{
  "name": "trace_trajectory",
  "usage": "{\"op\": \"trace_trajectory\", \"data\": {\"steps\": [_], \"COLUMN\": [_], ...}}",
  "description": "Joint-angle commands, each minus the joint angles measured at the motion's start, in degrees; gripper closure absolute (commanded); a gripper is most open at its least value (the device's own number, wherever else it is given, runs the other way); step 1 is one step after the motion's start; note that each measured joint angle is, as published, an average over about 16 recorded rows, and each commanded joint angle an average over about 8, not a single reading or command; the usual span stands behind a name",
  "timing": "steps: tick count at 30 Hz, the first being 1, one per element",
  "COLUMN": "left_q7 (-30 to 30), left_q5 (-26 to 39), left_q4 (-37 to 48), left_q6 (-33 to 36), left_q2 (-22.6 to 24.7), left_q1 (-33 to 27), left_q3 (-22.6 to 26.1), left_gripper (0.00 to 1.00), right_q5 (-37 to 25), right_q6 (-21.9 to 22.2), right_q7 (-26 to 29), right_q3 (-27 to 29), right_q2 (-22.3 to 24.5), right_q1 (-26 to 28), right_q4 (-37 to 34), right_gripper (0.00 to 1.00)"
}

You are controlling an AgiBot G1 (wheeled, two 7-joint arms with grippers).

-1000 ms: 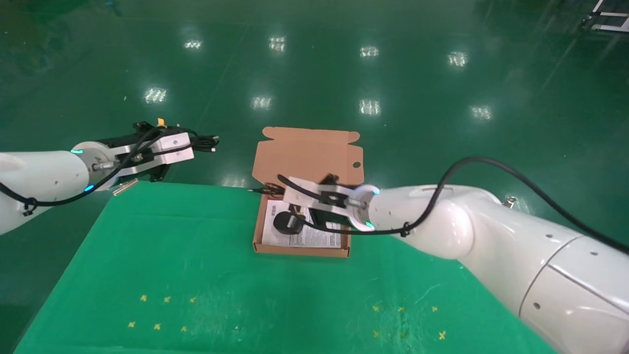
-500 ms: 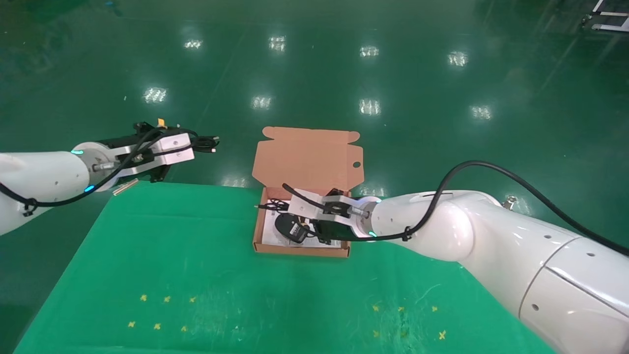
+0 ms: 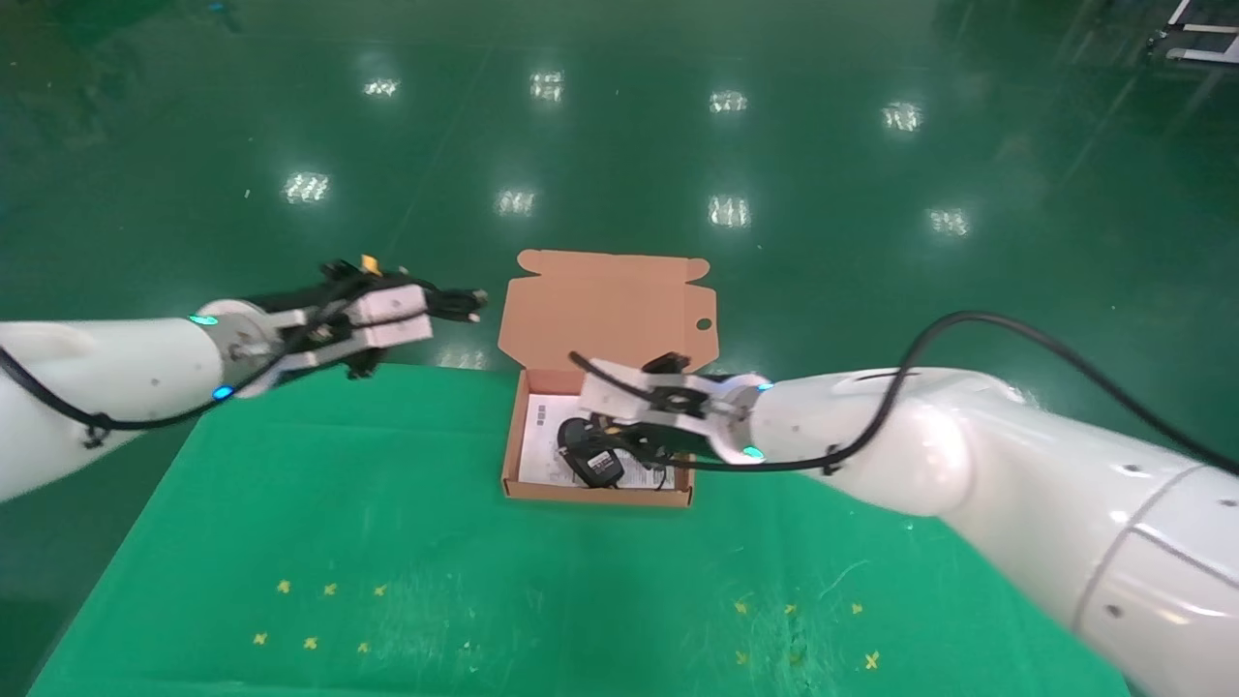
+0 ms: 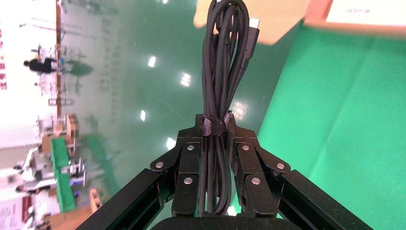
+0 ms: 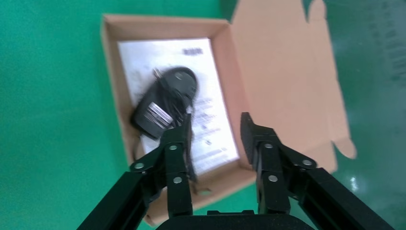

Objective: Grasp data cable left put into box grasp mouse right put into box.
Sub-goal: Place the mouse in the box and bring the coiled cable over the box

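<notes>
The orange-brown box point(image 3: 605, 312) lies open on the green table, its flap lid raised at the back. The black mouse point(image 3: 592, 457) lies inside on the white sheet, its cord bunched beside it; the right wrist view shows it too point(image 5: 163, 108). My right gripper point(image 3: 647, 438) is open and empty just above the box's right part point(image 5: 215, 127). My left gripper point(image 3: 455, 305) is shut on the data cable point(image 4: 222, 62), a black bundled coil, held in the air left of the box lid, beyond the table's far edge.
The green cloth table point(image 3: 387, 542) carries small yellow cross marks near its front. Shiny green floor point(image 3: 678, 145) lies beyond the far edge. The box's raised lid has a round hole point(image 3: 704, 323) on its right side.
The mouse has left my right gripper and now lies in the box; that gripper has opened and drawn back slightly. My left arm has moved right toward the box with the cable.
</notes>
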Motion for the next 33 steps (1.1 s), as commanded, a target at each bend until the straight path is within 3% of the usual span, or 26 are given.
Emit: {"op": "trace_trajectory", "data": {"steps": [1, 12, 22, 33], "left_q7": [0.22, 3.3, 6.11, 8.17], "left_q5": [-0.73, -4.16, -1.84, -4.58], "left_q4": [-0.78, -1.96, 8.73, 18.33], "left_q6": [0.3, -4.02, -10.46, -16.99], "left_q2": [0.19, 5.02, 13.78, 19.08], "left_q1": [0.31, 5.38, 5.9, 4.42], "left_q3": [0.19, 2.5, 4.84, 10.11], "left_gripper": [1.0, 1.0, 1.0, 1.0], "right_q5": [-0.31, -6.02, -15.17, -27.45], "right_q6": [0.28, -0.25, -4.23, -9.42], "right_q7": [0.21, 6.22, 17.55, 30.04], "right_q3": [-0.07, -0.86, -1.29, -0.39], "right_q2": [0.42, 11.85, 23.5, 28.6], "right_q1": [0.14, 4.45, 7.86, 8.43], "right_q4": [0.54, 9.02, 24.26, 34.23], "right_gripper": [0.0, 0.0, 0.0, 0.0]}}
